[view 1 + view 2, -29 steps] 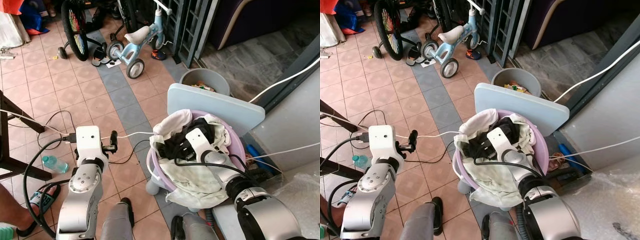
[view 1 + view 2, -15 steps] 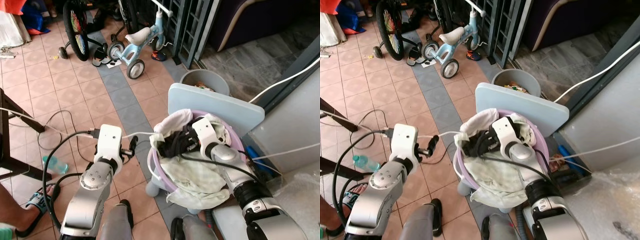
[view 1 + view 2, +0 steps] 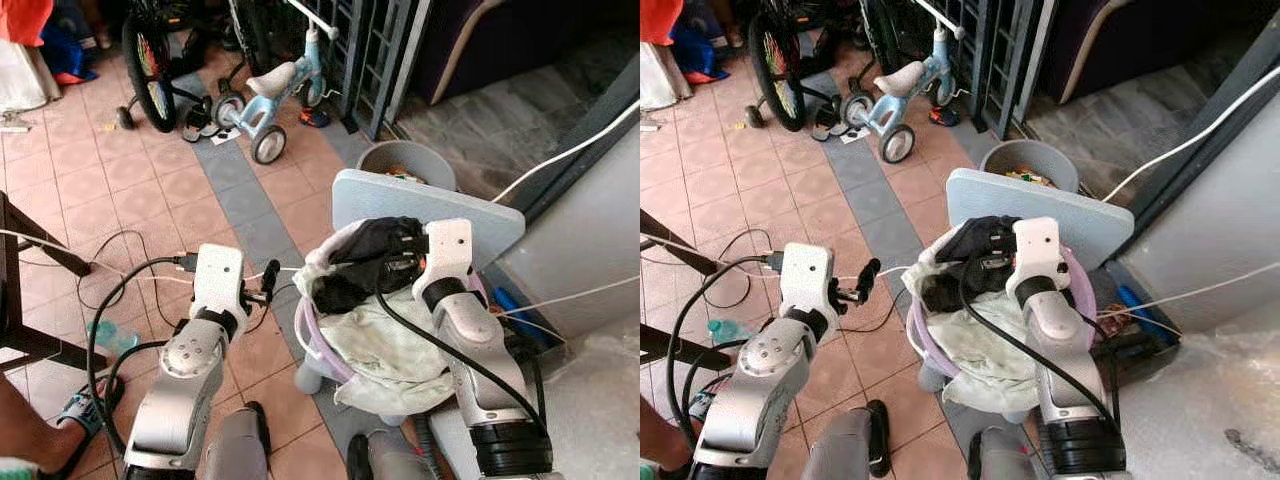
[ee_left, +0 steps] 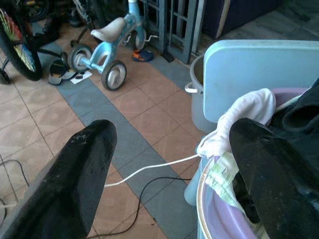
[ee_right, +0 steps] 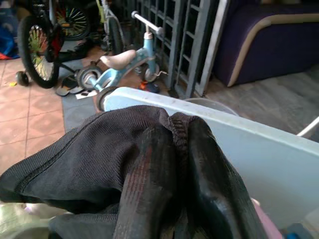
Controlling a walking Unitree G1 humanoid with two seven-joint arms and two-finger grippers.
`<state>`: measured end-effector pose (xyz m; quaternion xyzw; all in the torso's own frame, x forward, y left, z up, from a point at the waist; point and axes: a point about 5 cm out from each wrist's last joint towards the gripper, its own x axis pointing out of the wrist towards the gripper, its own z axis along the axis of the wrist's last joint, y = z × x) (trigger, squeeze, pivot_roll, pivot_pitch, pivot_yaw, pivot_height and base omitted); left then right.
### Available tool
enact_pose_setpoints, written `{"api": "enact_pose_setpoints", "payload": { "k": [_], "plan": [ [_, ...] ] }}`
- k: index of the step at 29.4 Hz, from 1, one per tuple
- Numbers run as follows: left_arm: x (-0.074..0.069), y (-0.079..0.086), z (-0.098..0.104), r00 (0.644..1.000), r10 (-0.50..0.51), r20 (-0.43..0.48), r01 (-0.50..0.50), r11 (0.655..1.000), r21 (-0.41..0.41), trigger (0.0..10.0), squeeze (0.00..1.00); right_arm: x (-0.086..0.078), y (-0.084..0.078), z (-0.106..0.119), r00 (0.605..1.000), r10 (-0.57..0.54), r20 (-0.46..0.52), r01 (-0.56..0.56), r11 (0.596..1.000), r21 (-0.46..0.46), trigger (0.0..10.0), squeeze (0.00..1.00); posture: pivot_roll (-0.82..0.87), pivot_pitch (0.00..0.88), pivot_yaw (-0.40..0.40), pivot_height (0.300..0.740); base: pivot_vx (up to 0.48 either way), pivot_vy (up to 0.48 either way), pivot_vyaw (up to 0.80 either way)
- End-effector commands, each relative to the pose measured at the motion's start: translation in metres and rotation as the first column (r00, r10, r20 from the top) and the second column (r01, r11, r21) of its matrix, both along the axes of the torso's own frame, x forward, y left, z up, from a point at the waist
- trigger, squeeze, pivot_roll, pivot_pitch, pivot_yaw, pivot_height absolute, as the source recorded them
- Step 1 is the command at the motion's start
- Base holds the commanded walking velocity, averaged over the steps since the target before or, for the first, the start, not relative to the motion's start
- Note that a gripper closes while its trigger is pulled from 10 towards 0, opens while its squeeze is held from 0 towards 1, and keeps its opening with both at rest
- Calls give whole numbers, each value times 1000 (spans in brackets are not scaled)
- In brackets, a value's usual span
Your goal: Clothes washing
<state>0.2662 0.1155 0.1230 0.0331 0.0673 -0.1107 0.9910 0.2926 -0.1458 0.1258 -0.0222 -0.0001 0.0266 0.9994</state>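
Right end effector [image 3: 400, 262] is clamped on a black garment [image 3: 372, 243] — the wrist view shows both fingers [image 5: 149, 184] pressed together with the dark knit fabric bunched over them. The garment is lifted partly above the lilac laundry basket [image 3: 312, 335], its lower end touching the pile inside. Still in the basket: a pale green-checked cloth [image 3: 385, 350] draped over the front rim and a white piece [image 4: 244, 112] hanging over the rim on the robot's left side.

Left end effector [image 3: 268, 280] sits just beside the basket's left rim, fingers [image 4: 75, 174] spread apart, holding nothing — a white cable [image 4: 149, 169] runs across the floor between them in its wrist view.

Behind the basket a light blue board [image 3: 420, 205] stands on edge, with a grey bucket [image 3: 405, 165] past it. A blue kids' tricycle [image 3: 265, 95] and a bicycle wheel [image 3: 145, 65] are well back on the tiled floor [image 3: 120, 190]. A person's foot in a sandal [image 3: 70, 435] is at the robot's lower left.
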Motion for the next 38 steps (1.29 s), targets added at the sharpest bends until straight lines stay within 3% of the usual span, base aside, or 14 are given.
{"api": "enact_pose_setpoints", "payload": {
  "k": [1,3,7,13,18,30,38],
  "plan": [
    [1,-2,-1,1000,4,4,-4,1000,3,10000,0,-1,-3,18,995,-31,93,33,999,-20,10000,0,27,94,-21,740,0,0,-763],
    [6,-1,0,1000,19,22,-19,1000,4,10000,0,1,2,46,974,20,225,6,994,-112,10000,0,20,105,-26,740,0,0,-788],
    [8,3,-2,998,53,24,-53,998,-18,10000,0,6,3,61,964,25,263,8,992,-124,10000,0,11,101,-34,740,0,0,-786],
    [7,1,-5,997,72,13,-71,996,-52,10000,0,9,0,52,975,19,222,8,993,-119,10000,0,19,99,-40,740,0,0,-777],
    [6,-2,-6,998,59,13,-58,997,-59,10000,0,8,9,52,975,45,216,-22,994,-108,10000,0,15,96,-41,740,0,0,0],
    [10,-3,-5,998,57,18,-56,997,-58,10000,0,13,5,54,975,23,220,5,992,-128,10000,0,7,95,-43,740,-312,0,0],
    [9,-3,-8,998,62,15,-61,997,-51,10000,0,17,6,58,972,29,232,1,992,-130,10000,0,10,92,-48,740,-319,0,-745]
  ]
}}
